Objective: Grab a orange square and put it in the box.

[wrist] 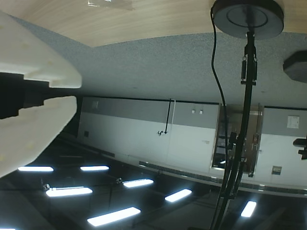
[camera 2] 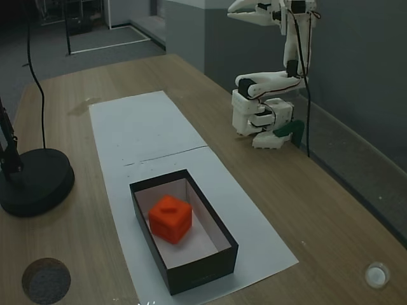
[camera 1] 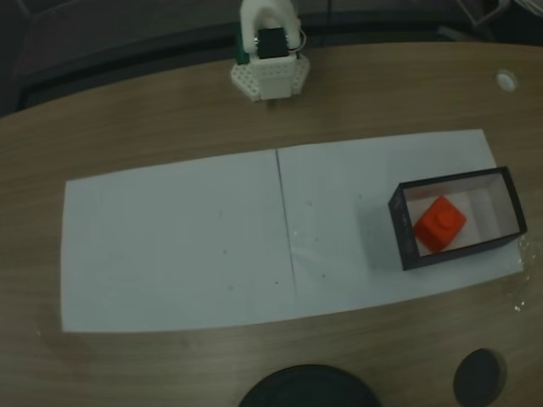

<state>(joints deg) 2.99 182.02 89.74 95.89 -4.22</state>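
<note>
Presently, the white two-finger gripper (camera 2: 238,9) is raised high above the arm's base with its jaws close together and empty. From the base, the small orange-red rounded plastic cube (camera 1: 439,224) lies toward 4 o'clock in a fixed view, resting on the pale floor inside the shallow black-walled rectangular box (camera 1: 400,227). That box stands on white paper sheets (camera 1: 178,242) covering the wooden table (camera 1: 127,119).

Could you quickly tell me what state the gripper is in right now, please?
Gripper: raised high above the arm's base, holding nothing; open or closed cannot be told.
</note>
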